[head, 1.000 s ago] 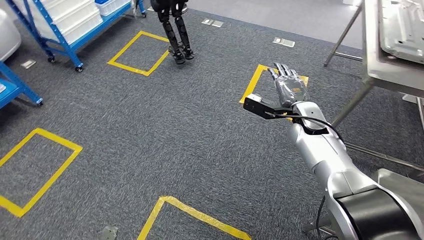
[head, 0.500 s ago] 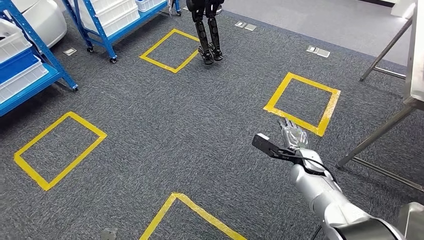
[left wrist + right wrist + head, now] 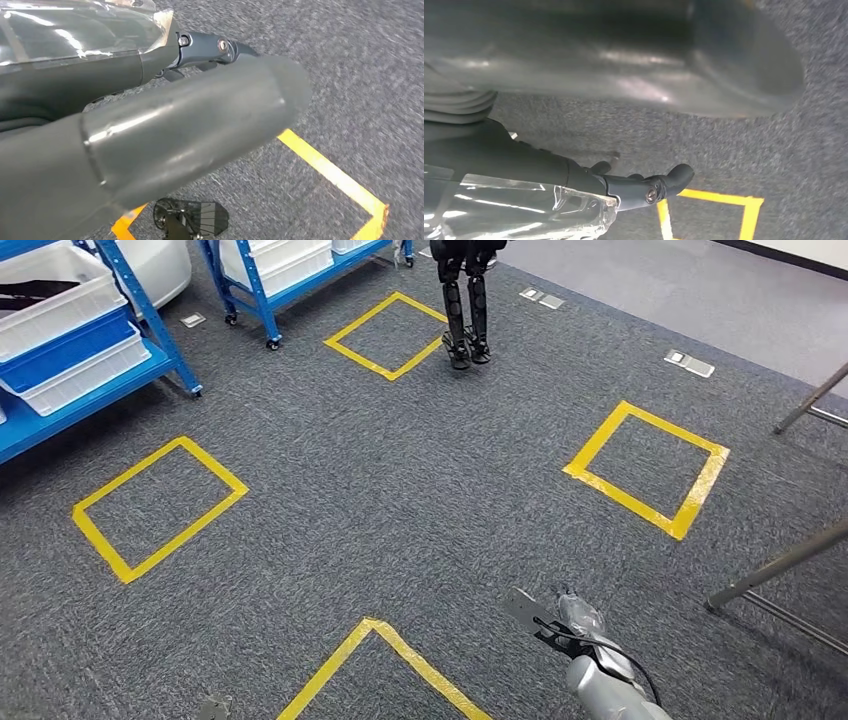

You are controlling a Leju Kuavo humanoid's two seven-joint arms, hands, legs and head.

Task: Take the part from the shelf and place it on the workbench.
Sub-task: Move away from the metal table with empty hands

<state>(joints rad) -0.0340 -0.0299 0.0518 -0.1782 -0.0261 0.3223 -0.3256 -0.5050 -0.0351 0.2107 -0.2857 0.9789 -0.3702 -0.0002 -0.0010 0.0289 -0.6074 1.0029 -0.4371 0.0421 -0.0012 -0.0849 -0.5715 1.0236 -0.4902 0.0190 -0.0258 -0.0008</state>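
Head view: four yellow floor squares [image 3: 160, 508], two blue shelves [image 3: 150, 315], right hand [image 3: 580, 615] spread empty.

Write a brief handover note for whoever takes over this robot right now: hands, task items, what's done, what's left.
Left hand: holds nothing, fingers apart.
Right hand: holds nothing, low over the carpet.
Blue shelf with white bins stands at the far left; I cannot tell which bin holds the part. A metal leg, probably the workbench's, is at the right.
Done: nothing fetched.
Left: walk to the shelf, take the part, carry it to the workbench.
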